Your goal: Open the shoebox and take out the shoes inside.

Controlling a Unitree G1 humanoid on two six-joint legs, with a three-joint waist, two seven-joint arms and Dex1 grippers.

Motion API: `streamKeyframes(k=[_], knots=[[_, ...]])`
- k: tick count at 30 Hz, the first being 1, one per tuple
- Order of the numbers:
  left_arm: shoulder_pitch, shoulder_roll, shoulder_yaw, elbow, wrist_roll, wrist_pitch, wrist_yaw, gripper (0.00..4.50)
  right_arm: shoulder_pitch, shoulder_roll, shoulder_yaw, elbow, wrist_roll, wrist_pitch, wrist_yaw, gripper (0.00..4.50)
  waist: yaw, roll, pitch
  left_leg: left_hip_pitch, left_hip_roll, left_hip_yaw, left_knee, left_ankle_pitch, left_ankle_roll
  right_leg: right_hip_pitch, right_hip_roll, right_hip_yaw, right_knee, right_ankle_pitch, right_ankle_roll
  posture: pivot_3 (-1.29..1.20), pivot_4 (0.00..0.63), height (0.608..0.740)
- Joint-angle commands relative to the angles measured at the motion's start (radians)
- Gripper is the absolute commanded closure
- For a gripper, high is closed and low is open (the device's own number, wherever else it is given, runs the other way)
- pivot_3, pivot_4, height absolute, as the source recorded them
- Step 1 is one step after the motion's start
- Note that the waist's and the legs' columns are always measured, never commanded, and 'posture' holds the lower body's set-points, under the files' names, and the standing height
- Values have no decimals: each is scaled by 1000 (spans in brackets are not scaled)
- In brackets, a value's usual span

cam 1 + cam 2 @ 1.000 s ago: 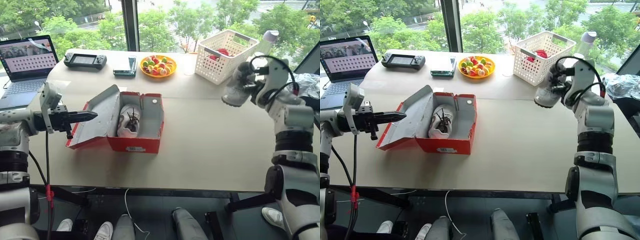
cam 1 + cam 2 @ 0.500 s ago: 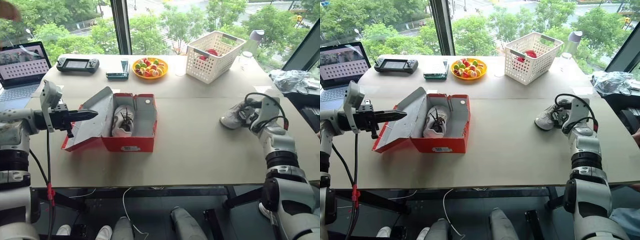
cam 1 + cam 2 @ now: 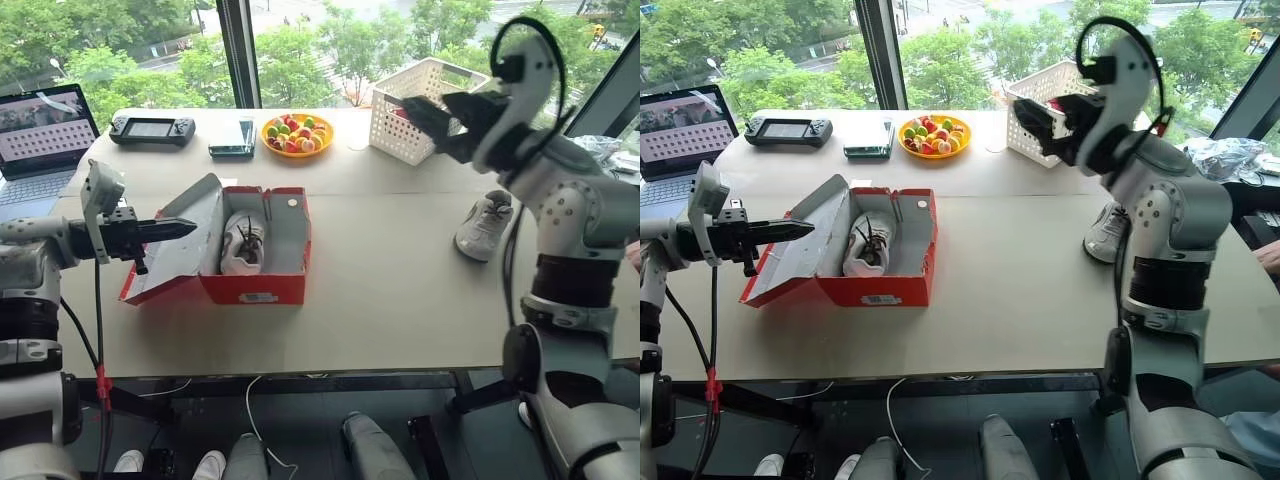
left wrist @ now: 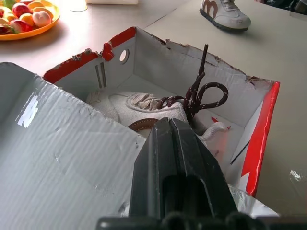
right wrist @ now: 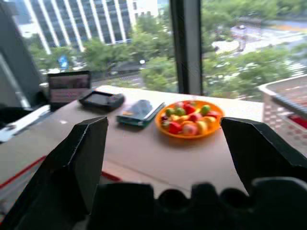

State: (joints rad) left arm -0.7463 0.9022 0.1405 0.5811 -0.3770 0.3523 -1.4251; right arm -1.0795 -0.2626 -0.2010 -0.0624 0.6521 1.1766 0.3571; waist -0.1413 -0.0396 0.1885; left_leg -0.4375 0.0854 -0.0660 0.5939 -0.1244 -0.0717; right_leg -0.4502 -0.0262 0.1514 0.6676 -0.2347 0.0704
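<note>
The red shoebox [image 3: 258, 288] stands open left of the table's middle, its lid [image 3: 185, 240] leaning back to the left with the grey inside showing. One white shoe [image 3: 240, 245] with dark laces lies inside it [image 4: 144, 103]. The other shoe [image 3: 485, 225] sits on the table at the right, upright. My left gripper [image 3: 186, 228] is shut, its tip at the lid's inner face. My right gripper [image 3: 425, 112] is open and holds nothing, raised high above the table in front of the basket, pointing left; its fingers [image 5: 91, 143] stand wide apart.
A white lattice basket [image 3: 430, 85] stands at the back right. An orange plate of fruit [image 3: 300, 133], a flat teal box, a game console [image 3: 150, 130] and a laptop [image 3: 45, 125] line the back. A person's hand [image 3: 1270, 255] shows at the right edge.
My right gripper lowered the shoe to the table at the right, let go, opened and swung up and to the left. The left gripper stayed at the lid. The camera shifted.
</note>
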Motion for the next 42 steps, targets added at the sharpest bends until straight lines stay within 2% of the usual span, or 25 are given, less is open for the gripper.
streamKeyframes(k=[1, 7, 15, 21, 27, 33, 36, 42], knots=[[-18, -7, 8, -8, -3, -9, 4, 4500, 13, 100, 61, -56, 52, 152, -60, 92, 15, 0, 0, -1, 0, 0, 0, 0, 0, -1, 0, 0, 0, 0, 0, 0, 150, 725], [-35, -25, 0, 12, 6, -18, 3, 4500, -36, 173, 235, 73, -30, 106, -35, 92, 32, 0, 0, -8, 0, 0, 3, 0, 0, -6, 0, -1, 0, 0, 0, 0, 150, 725], [-25, -30, 6, 8, 12, -20, -2, 4500, -83, 178, 382, 337, -168, -66, 74, 92, 29, 0, 0, -7, 0, 0, 4, 0, 0, -6, 0, -1, 0, 1, 0, 0, 150, 725], [6, -18, 23, -29, 0, -5, 2, 4500, -116, 195, 506, 646, -364, -351, 164, 92, 18, 0, 0, -7, 0, 0, 4, 0, 0, -6, 0, -1, 0, 1, 1, 0, 150, 725], [18, -8, 31, -39, -1, 0, 6, 4500, -151, 258, 483, 823, -419, -443, 215, 92, 14, 0, 0, -7, 0, 0, 4, 0, 0, -6, 0, -1, 0, 1, 1, 0, 150, 725], [28, -3, 34, -46, -3, 2, 8, 4500, -176, 309, 425, 912, -435, -468, 222, 92, 13, 0, 0, -7, 0, -1, 4, 0, 0, -6, 0, -2, 1, 1, 1, 0, 150, 725], [30, -4, 34, -50, -4, 3, 10, 4500, -178, 319, 408, 926, -449, -477, 224, 751, 13, 0, 0, -7, 0, -1, 4, 0, 0, -6, 0, -2, 1, 1, 1, 0, 150, 725], [26, -8, 31, -47, -3, 3, 11, 4500, -180, 323, 381, 932, -468, -480, 221, 2816, 13, 0, 0, -7, 0, -2, 4, 0, 0, -6, 0, -2, 1, 1, 1, 0, 150, 725]])
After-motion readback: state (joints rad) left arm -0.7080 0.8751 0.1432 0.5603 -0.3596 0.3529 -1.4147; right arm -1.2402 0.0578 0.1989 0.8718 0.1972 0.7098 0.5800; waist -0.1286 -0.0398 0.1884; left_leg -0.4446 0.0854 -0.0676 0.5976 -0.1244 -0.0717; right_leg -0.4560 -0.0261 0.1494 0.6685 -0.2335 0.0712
